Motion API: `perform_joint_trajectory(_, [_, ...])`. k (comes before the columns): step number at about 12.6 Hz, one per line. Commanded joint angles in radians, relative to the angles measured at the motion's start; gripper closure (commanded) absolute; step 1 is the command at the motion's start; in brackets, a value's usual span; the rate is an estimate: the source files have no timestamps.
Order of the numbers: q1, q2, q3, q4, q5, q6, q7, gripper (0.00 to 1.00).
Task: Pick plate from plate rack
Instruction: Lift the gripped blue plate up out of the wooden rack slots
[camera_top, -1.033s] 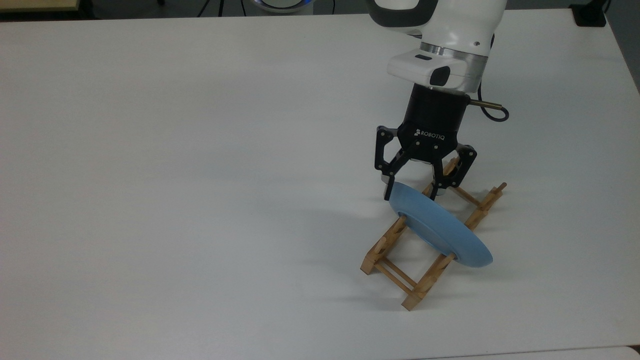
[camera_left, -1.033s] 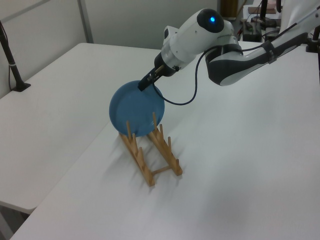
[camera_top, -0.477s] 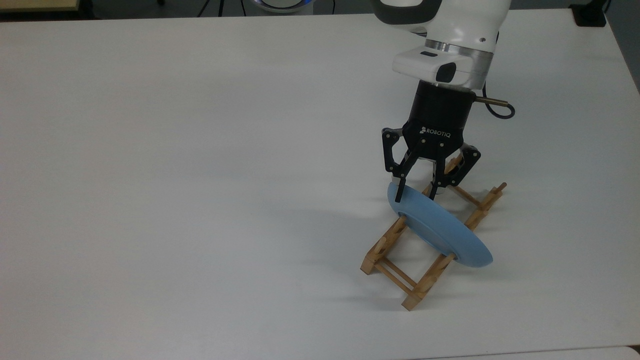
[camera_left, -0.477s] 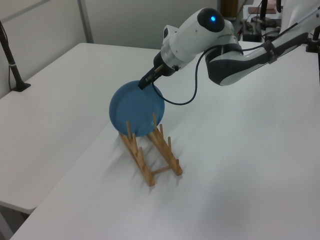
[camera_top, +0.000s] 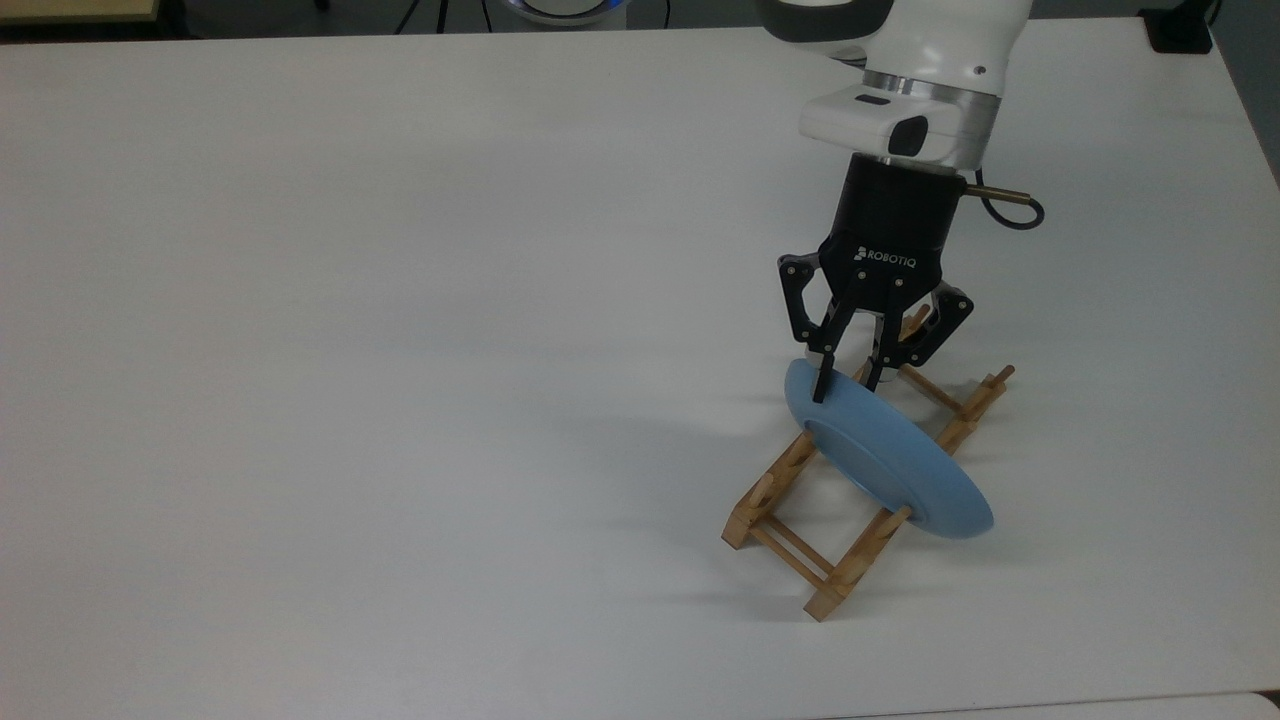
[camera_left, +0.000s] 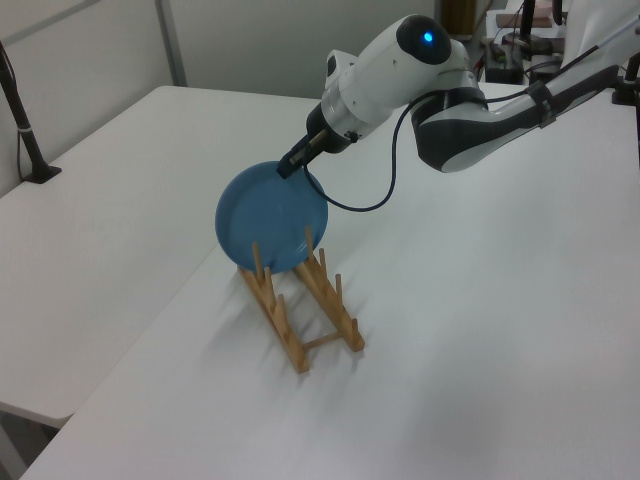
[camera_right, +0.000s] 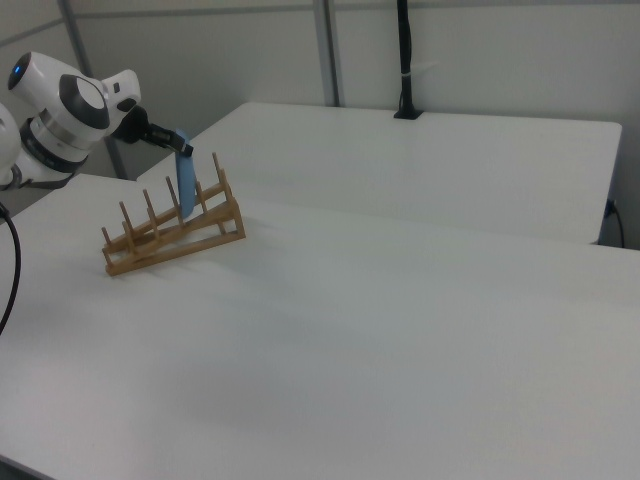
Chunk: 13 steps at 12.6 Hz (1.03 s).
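The light-blue plate (camera_top: 890, 460) stands on edge, leaning, between the pegs of the small wooden plate rack (camera_top: 790, 545) at the top view's lower right. My gripper (camera_top: 846, 389) comes down from above and is closing on the plate's upper rim, one finger on each face. In the left view the plate (camera_left: 270, 215) faces the camera in the rack (camera_left: 300, 330), with the gripper (camera_left: 290, 168) at its top edge. The right view has the plate (camera_right: 184, 185) edge-on in the rack (camera_right: 170, 240), and the gripper (camera_right: 180, 143) on its top.
The white table (camera_top: 400, 300) stretches wide and bare to the top view's left of the rack. A black block (camera_top: 1180, 30) sits at the far right corner. A black post (camera_left: 25, 130) stands on the neighbouring table, and a black pole (camera_right: 405, 60) rises behind another one.
The fingers are closing from wide apart onto the plate's rim. The arm has moved slightly to the top view's right, and the plate has shifted a little the same way.
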Motion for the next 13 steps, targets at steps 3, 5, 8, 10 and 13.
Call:
perform_joint_trajectory(3, [0.010, -0.021, -0.007, -0.003, -0.027, 0.010, 0.023, 0.88])
perform_joint_trajectory(5, [0.009, -0.036, -0.007, -0.003, -0.027, 0.010, 0.021, 0.89])
perform_joint_trajectory(8, [0.007, -0.039, -0.007, -0.003, -0.026, 0.010, 0.021, 0.92])
perform_joint_trajectory(10, [0.006, -0.034, -0.007, -0.002, -0.027, 0.010, 0.023, 0.81])
perform_joint_trajectory(13, [0.006, -0.028, -0.007, -0.006, -0.030, 0.010, 0.020, 0.44])
